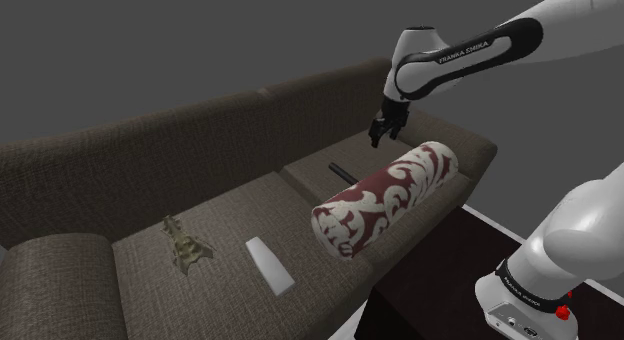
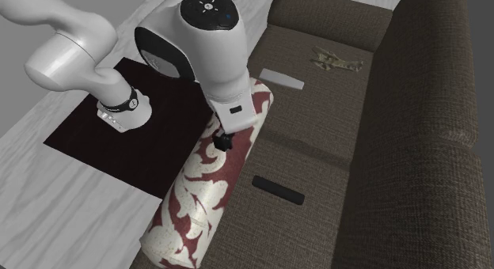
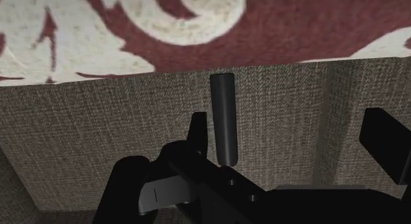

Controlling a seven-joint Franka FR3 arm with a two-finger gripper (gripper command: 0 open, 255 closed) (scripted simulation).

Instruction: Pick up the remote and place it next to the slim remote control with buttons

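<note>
Reach step: gripper [image 1: 385,139] hovers over dark remote [image 3: 224,117] on sofa [image 1: 60,168], jaws open, empty. Next you centre it, descend, close, lift.

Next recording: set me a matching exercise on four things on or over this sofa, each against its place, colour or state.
1 black remote
2 white remote
3 bolster
4 end effector

a fingers apart
b red and cream pattern
c on the same seat cushion as the olive-green object
d between bolster and sofa backrest

Pairs: 1-d, 2-c, 3-b, 4-a
</note>
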